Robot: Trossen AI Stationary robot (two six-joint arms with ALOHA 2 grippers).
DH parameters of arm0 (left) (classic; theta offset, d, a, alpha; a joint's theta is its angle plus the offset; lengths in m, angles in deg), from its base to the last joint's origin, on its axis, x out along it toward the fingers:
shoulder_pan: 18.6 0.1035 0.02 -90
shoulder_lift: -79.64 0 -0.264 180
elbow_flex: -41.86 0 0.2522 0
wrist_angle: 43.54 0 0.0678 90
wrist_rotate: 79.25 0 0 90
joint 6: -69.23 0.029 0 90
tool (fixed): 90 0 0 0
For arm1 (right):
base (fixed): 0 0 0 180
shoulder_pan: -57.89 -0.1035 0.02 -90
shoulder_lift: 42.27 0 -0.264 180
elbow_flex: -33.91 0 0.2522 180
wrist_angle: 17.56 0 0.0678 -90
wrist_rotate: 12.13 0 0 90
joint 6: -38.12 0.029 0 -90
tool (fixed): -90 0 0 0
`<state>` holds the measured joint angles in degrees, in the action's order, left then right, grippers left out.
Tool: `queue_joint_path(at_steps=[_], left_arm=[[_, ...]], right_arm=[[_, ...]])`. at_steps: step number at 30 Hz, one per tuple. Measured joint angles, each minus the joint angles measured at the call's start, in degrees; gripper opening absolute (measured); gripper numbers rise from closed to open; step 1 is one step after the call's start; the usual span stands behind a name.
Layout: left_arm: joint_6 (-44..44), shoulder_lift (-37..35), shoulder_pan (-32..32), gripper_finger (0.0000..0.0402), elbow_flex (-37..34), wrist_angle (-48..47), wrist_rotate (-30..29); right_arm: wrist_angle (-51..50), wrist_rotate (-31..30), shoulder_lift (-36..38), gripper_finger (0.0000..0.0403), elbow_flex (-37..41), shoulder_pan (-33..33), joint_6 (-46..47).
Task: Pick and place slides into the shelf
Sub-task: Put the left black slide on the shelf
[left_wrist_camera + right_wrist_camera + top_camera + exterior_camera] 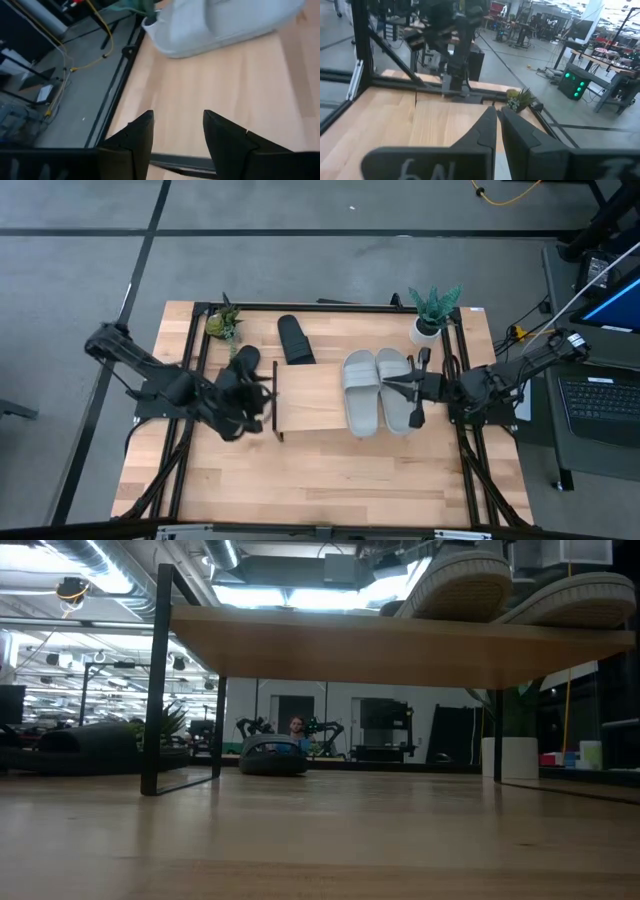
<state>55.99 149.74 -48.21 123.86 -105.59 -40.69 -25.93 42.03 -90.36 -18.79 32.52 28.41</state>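
Two light grey slide sandals (377, 391) lie on the low light-wood shelf (310, 398)'s right end, two matte black sandals (294, 339) remain on the tabletop (330, 475), left gripper (262, 402) open and empty, right gripper (392, 387) closed on nothing.

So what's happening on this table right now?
Two robot arms are putting slides on a low shelf. The grey pair already lies on its right half. The right pincer sits shut over the grey slides, holding nothing. The left pincer is open at the shelf's left end, empty. One black slide lies behind the shelf, another by the left arm.
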Motion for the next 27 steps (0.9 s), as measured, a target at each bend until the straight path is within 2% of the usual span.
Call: queue_joint_path(at_steps=[5,11,17,22,27], left_arm=[[-1.24,-6.88,1.69,0.0153,-4.89,-0.25,1.69],[-0.34,-12.87,1.74,0.0102,-8.35,-2.83,2.46],[0.14,-16.95,1.75,0.0044,-8.56,-7.65,9.02],[-0.04,-19.31,2.97,0.0014,-8.56,-11.42,9.01],[-0.06,-20.28,6.28,0.0005,-8.56,-14.29,8.99]], right_arm=[[-1.45,0.02,-0.02,0.0029,-1.39,0.0,0.22],[-1.62,-0.02,0.07,0.0029,-1.41,0.0,-0.05],[-1.64,-0.02,0.07,0.0029,-1.41,0.0,-2.8],[-1.65,-0.03,0.07,0.0029,-1.41,0.0,-2.97],[-1.91,-0.02,0.07,0.0029,-1.41,0.0,-2.95]])
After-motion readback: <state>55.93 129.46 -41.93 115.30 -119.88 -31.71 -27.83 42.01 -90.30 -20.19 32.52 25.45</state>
